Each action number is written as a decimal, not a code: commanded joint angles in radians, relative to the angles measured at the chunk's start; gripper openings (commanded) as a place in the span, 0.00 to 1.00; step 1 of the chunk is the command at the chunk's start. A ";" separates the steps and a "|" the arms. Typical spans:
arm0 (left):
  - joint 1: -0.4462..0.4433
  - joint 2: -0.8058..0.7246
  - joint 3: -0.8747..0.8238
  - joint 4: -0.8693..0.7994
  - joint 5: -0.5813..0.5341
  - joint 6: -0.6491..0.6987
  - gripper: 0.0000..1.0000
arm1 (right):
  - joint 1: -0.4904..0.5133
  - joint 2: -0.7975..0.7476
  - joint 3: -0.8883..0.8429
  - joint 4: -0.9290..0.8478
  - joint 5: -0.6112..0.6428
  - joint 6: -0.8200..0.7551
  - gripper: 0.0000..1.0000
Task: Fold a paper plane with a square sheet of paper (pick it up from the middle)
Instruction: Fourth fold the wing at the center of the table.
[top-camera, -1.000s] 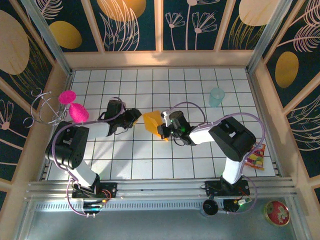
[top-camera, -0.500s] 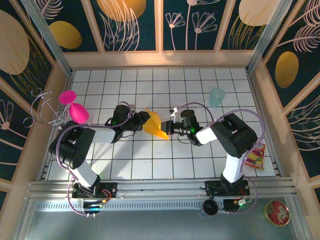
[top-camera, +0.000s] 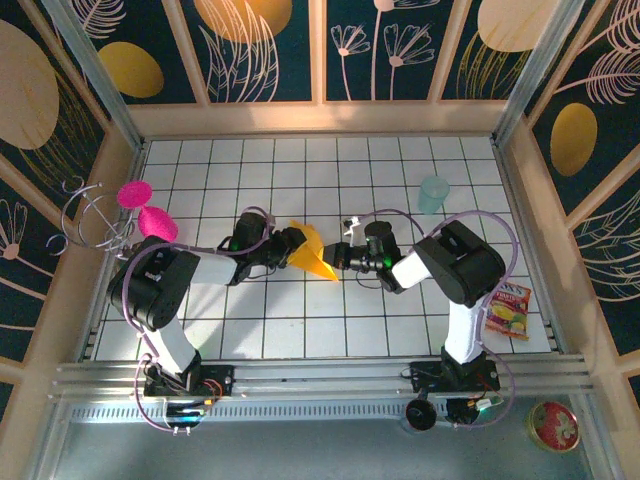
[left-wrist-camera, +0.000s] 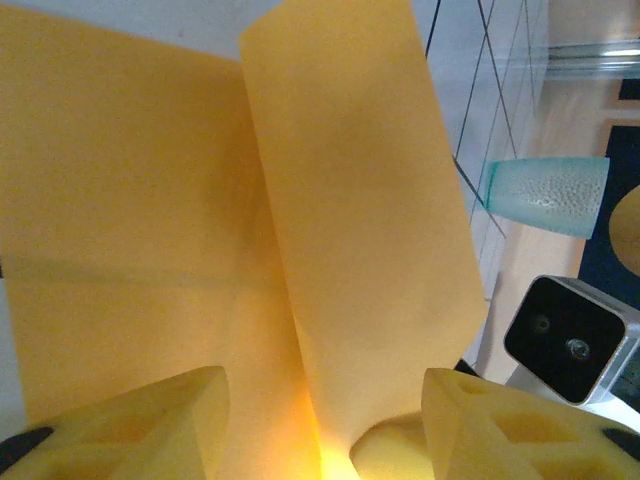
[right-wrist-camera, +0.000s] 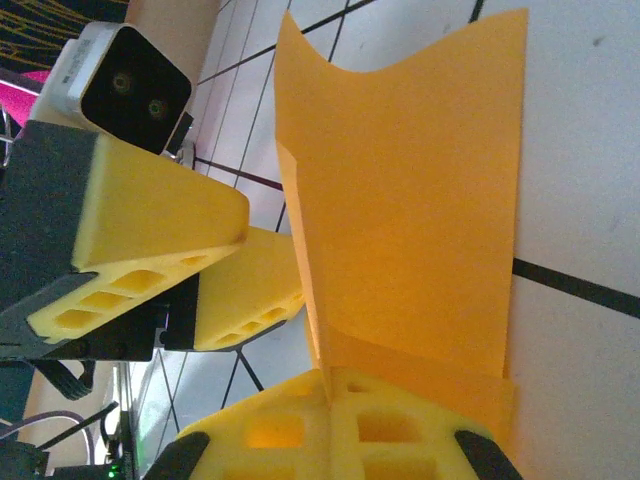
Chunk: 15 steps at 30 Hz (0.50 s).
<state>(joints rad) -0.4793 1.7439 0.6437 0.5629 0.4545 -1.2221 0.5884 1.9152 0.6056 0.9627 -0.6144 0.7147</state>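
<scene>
The square sheet of paper (top-camera: 312, 254) is orange-yellow, bent into a pointed, standing fold between the two grippers at mid-table. My right gripper (top-camera: 338, 256) is shut on the paper's near edge (right-wrist-camera: 420, 200), its foam pads pressed together (right-wrist-camera: 330, 385). My left gripper (top-camera: 289, 244) is open, and the raised flap of the paper (left-wrist-camera: 350, 200) stands in the wide gap between its fingers (left-wrist-camera: 320, 410). In the right wrist view the left gripper's yellow fingers (right-wrist-camera: 170, 215) sit apart just left of the sheet.
A pale teal cup (top-camera: 434, 193) stands at the back right, seen also in the left wrist view (left-wrist-camera: 545, 195). A red-and-yellow snack packet (top-camera: 508, 308) lies by the right wall. Pink items (top-camera: 148, 212) and a wire rack (top-camera: 85, 215) are at the left edge.
The left gripper has moved right up to the paper. The sheet is still a pointed standing fold. The right gripper stayed about where it was.
</scene>
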 joint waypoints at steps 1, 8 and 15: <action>-0.007 0.011 0.023 -0.056 -0.025 0.057 0.56 | -0.010 0.021 -0.008 0.040 -0.028 0.043 0.00; -0.016 0.046 0.089 -0.177 -0.039 0.119 0.62 | -0.021 0.039 -0.004 0.041 -0.042 0.076 0.00; -0.017 0.064 0.125 -0.254 -0.067 0.142 0.62 | -0.027 0.052 0.002 0.031 -0.051 0.095 0.00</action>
<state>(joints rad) -0.4915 1.7786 0.7471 0.3859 0.4290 -1.1225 0.5716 1.9495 0.6056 0.9695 -0.6460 0.7921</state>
